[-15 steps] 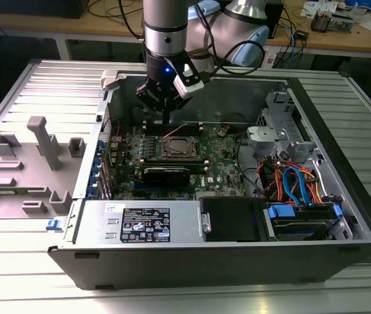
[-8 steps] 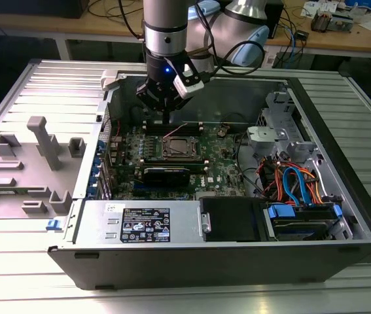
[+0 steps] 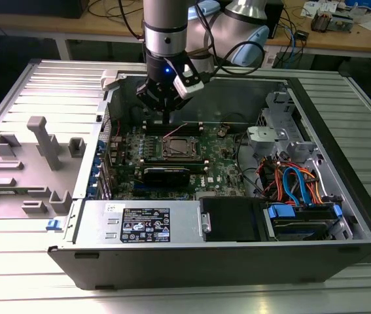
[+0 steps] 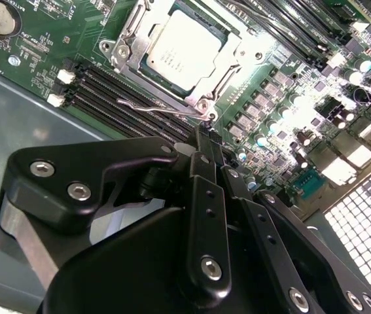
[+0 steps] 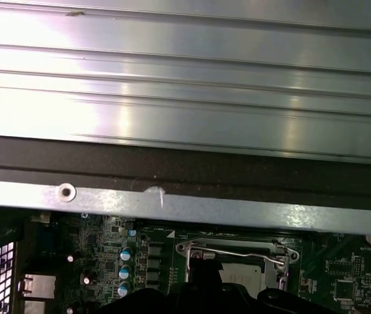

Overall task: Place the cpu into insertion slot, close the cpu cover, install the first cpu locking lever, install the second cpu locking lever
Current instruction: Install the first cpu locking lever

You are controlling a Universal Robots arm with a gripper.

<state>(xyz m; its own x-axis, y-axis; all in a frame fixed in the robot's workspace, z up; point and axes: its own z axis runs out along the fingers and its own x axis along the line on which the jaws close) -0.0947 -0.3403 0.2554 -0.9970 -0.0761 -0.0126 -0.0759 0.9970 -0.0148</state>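
Ribbed metal table (image 3: 35,288) carries an open computer case (image 3: 342,216), lying on its side with the green motherboard (image 3: 221,167) exposed. Taking the insertion slot (image 3: 180,148) as the landmark: it sits near the middle of the motherboard, and the cpu (image 4: 184,49), with its dull silver top, lies seated inside it. The cpu cover (image 4: 234,69) is closed down around the chip, framing it. One thin wire locking lever (image 4: 162,108) stands free just beside the slot's edge, over the black memory slots (image 4: 116,91), in the second wrist view; the first wrist view shows a wire lever (image 5: 237,252) crossing the slot's frame. The pincer (image 3: 166,116) hangs just behind the slot, on the side toward the case's far wall, its black fingers (image 4: 206,176) drawn together narrow, holding nothing. A silver power-supply box (image 3: 139,224) lies on the slot's near side.
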